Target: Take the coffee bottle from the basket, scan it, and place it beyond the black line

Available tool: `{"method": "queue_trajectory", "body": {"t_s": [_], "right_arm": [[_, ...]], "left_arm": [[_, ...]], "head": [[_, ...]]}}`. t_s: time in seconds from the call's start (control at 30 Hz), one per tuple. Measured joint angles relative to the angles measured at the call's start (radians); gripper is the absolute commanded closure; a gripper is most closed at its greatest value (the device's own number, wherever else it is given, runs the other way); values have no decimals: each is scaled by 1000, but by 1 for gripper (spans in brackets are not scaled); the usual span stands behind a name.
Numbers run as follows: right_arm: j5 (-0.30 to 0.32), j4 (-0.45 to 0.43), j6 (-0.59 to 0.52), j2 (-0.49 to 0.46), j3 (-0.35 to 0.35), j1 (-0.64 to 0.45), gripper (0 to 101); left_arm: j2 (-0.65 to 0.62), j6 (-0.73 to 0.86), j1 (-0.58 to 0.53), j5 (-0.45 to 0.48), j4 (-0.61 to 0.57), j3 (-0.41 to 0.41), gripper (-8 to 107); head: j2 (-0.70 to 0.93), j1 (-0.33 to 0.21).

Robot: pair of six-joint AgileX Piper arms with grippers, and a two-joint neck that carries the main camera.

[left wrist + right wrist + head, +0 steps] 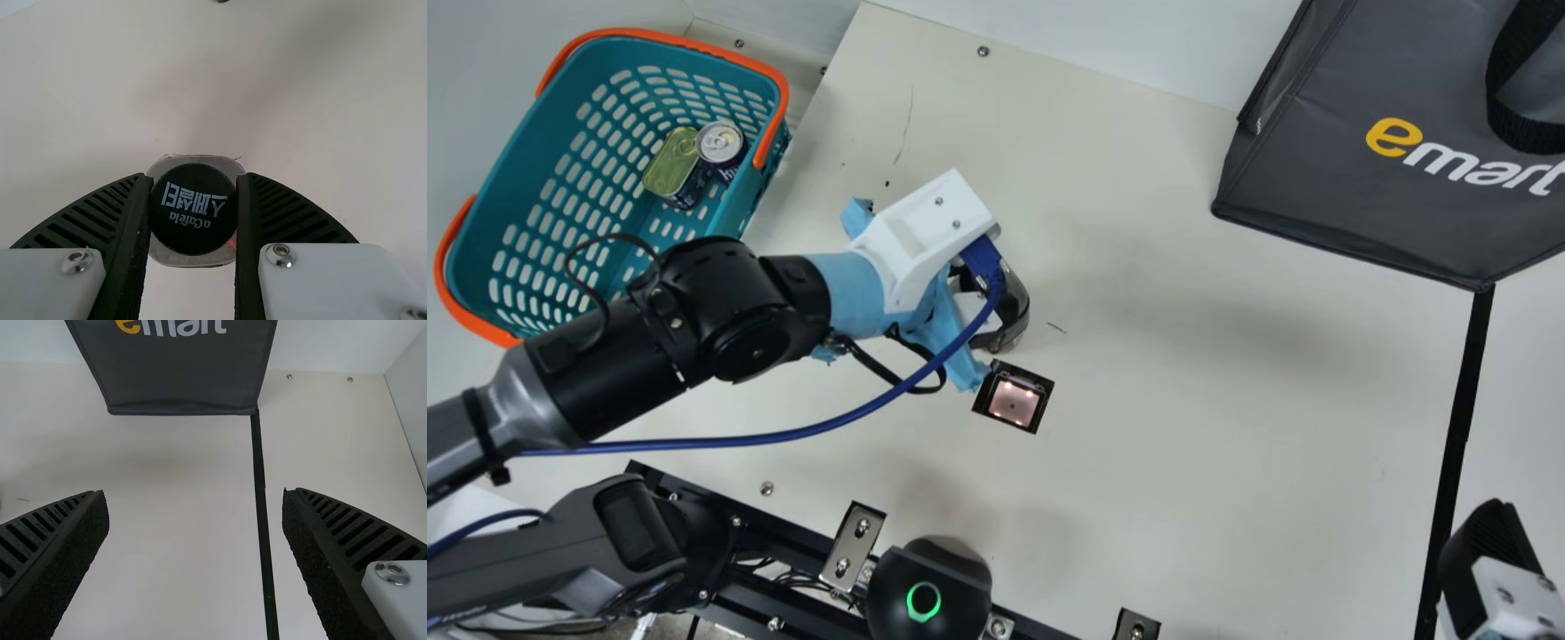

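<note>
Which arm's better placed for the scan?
Left, I'd say: its pincer grips the coffee bottle, close to the lit scanner window. The right pincer is open and empty, over by the black line.

Main view downward from above

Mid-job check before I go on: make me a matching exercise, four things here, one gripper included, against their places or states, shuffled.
Things
1. Black-capped coffee bottle
2. Round silver-topped can
3. Small square black-framed scanner
4. Black-fingered right gripper

Places or states
A. Lit, on the cream table
B. Open, fingers wide apart
C. Inside the teal plastic basket with orange handles
D. Clamped in the black-fingered left gripper

Right pairs: 1-D, 2-C, 3-A, 4-B
</note>
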Motion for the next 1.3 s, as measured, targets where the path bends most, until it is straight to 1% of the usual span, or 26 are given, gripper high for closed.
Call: {"method": "queue_trajectory", "body": {"t_s": [0.37, 0.73, 1.3], "right_arm": [[0, 0, 0, 0, 0, 0, 11], [0, 0, 0, 0, 0, 0, 11], [1, 0, 0, 0, 0, 0, 11]], "left_arm": [[4, 2, 8, -5, -11, -4, 9], [-17, 9, 36, 10, -13, -6, 9], [-89, -68, 70, 43, -20, -23, 9]], "head": [[0, 0], [0, 0], [0, -2]]}}
